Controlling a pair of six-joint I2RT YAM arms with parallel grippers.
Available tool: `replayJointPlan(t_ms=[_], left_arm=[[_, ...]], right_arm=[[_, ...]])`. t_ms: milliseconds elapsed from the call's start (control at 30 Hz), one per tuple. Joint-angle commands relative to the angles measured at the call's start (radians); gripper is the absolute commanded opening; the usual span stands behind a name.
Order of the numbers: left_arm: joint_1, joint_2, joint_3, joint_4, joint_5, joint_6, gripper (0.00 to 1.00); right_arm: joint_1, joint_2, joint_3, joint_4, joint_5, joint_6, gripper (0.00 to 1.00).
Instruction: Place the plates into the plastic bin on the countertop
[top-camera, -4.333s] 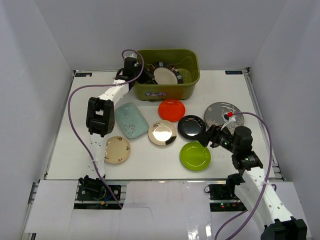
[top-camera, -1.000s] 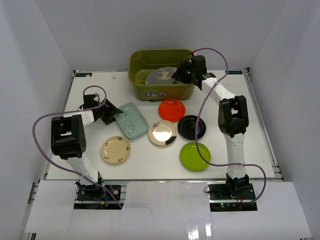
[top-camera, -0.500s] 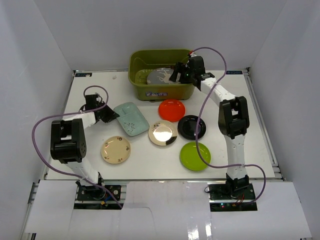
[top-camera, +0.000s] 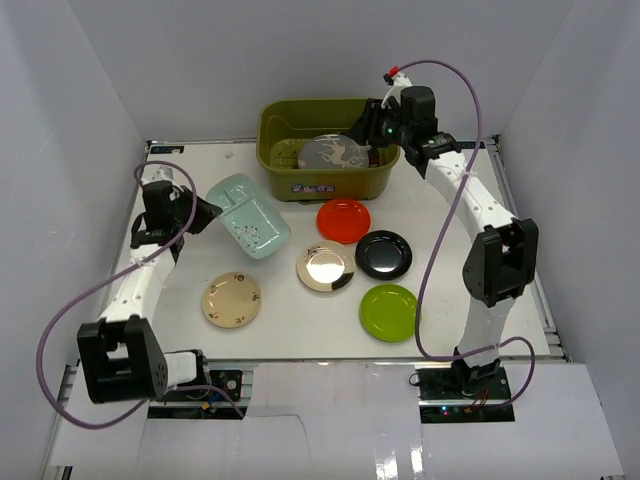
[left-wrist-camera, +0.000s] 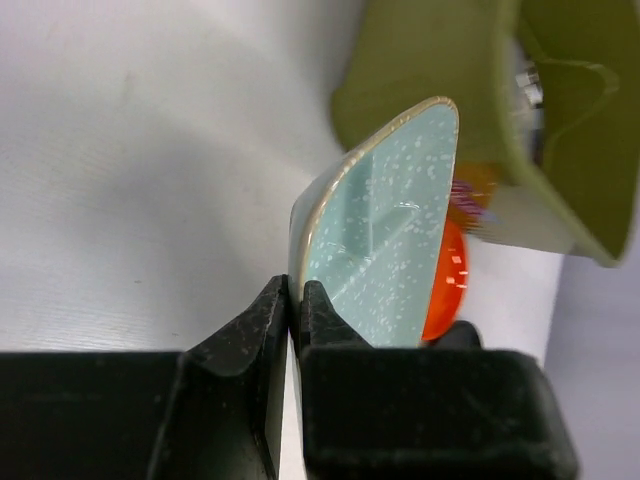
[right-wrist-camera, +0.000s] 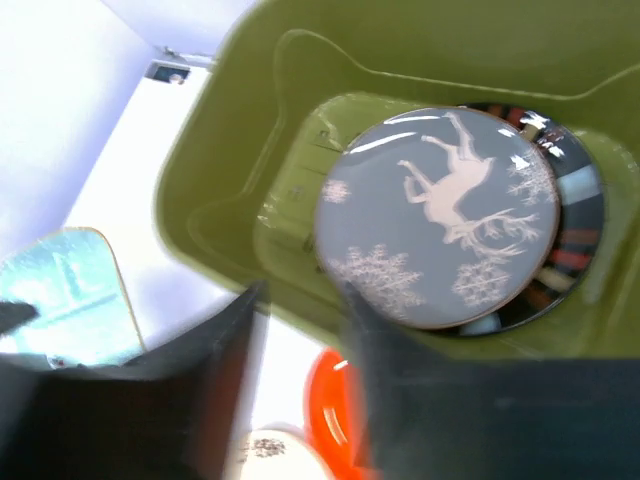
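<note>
White countertop, olive plastic bin at twelve o'clock; inside it, grey patterned plate over black-rimmed plate; teal plate at ten o'clock, lifted and tilted, edge pinched by left gripper; five left to move (red, black, cream-brown, lime, floral) at centre; right gripper above bin's two-o'clock rim, fingers apart, empty.

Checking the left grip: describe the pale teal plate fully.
The pale teal plate is a speckled, glossy rounded rectangle, ceramic-looking, with a thin cream rim and a raised step inside. The left gripper has its jaws pinched on one edge, holding it tilted above the countertop, left of the plastic bin.
</note>
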Motion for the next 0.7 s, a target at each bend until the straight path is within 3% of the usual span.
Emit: replayJointPlan(t_ms=[0,33,133,167,267,433,667], left_arm=[[0.003,-0.171,0.088,0.065,0.080,-0.066,0.00],[0.002,-0.193,0.094,0.075,0.102,-0.081,0.00],[-0.006,-0.208,0.143,0.128,0.172,-0.154,0.00],[-0.012,-0.169,0.201,0.137,0.206,-0.177,0.00],[-0.116,-0.040,0.366,0.157,0.144,-0.155,0.00],[-0.234,0.235,0.666,0.160,0.078,-0.133,0.00],[-0.267,0.634,1.064,0.158,0.004,-0.150,0.00]], right_arm=[[-0.006,-0.097,-0.047,0.029,-0.038,-0.021,0.35],[-0.007,-0.149,-0.073,0.038,-0.038,-0.018,0.08],[-0.014,-0.298,-0.275,0.153,-0.029,0.017,0.08],[-0.015,-0.342,-0.422,0.208,-0.026,0.031,0.08],[-0.015,-0.486,-0.677,0.348,-0.015,0.092,0.08],[-0.017,-0.634,-0.905,0.411,-0.038,0.137,0.08],[-0.015,-0.819,-1.106,0.388,0.020,0.116,0.08]])
